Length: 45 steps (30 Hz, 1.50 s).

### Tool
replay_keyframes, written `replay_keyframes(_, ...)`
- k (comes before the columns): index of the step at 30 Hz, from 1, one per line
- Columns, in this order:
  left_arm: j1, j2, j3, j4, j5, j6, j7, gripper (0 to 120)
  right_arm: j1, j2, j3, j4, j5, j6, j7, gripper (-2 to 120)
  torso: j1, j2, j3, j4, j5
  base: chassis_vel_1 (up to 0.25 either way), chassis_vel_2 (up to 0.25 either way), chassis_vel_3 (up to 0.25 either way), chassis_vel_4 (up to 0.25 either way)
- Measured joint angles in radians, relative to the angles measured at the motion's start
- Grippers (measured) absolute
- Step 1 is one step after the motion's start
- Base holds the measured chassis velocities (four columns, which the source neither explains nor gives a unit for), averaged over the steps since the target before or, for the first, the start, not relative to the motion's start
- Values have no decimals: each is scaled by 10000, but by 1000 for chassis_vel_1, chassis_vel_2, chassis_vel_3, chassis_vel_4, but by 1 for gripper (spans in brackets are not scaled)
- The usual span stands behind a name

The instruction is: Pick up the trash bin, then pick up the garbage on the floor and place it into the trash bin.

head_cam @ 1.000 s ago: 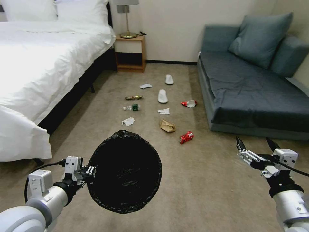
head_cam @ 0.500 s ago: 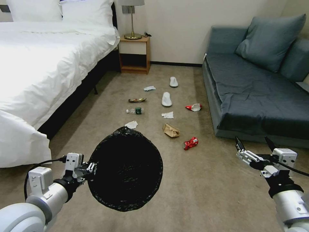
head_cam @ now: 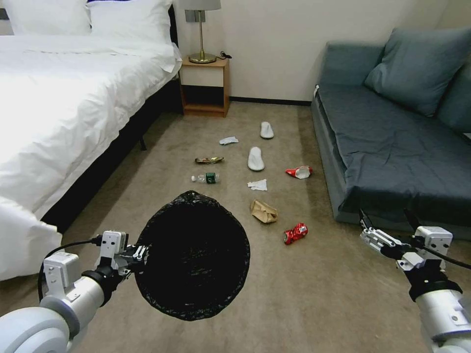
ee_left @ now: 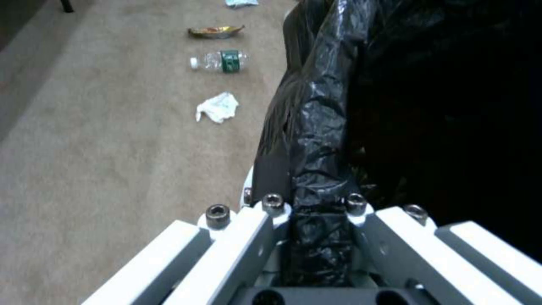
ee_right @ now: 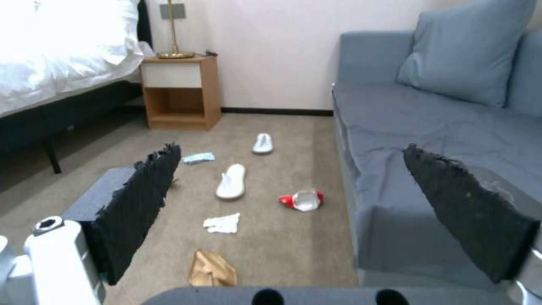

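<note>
your left gripper (head_cam: 139, 257) has its jaws clamped on the crinkled glossy rim of the round trash bin (head_cam: 192, 256), its inside too dark to read, while scattered garbage (head_cam: 264, 211) lies on carpet ahead and your right gripper (head_cam: 388, 220) hovers, jaws apart.

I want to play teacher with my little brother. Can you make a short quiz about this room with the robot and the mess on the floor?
1. True or false: the left gripper is shut on the rim of the trash bin.
2. What lies closest to the sofa? A) the bottle B) the red wrapper with a clear cup C) the brown paper bag
3. Fill in: the right gripper is ____ and holds nothing.

Key: 1 true, it pinches the black bag folded over the rim. 2 B. 3 open.
</note>
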Motion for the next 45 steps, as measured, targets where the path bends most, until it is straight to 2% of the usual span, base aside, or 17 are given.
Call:
replay_keyframes(26, -257, 1, -2, -7, -147, 0, 24, 3, 1, 28, -121, -142, -465, 120, 25, 100, 0, 0, 0, 3, 0, -177, 174, 183, -183)
replay_keyframes(29, -288, -11, -19, -7, -183, 0, 17, 3, -1, -31, -158, -244, -373, -72, 224, 100, 5, -1, 3, 1, 0, -120, 125, 144, -144)
replay_keyframes(34, -277, -4, -96, -7, -294, -1, -45, 3, 24, -580, -227, -730, 581, -912, 1041, 100, 1, 0, -1, 0, 0, -16, 21, 1, -17)
replay_keyframes(41, -378, 50, -146, -8, -462, -1, -186, 3, 318, -927, -521, -1671, 1004, -1047, 1551, 100, 0, 1, -2, 3, 1, 3, -1, -8, 2)
replay_keyframes(45, -818, 315, -33, -6, -742, 0, -248, 3, 530, -901, -868, -2375, 994, -1059, 1979, 100, 0, 0, 0, 2, 1, 0, 0, 0, 0)
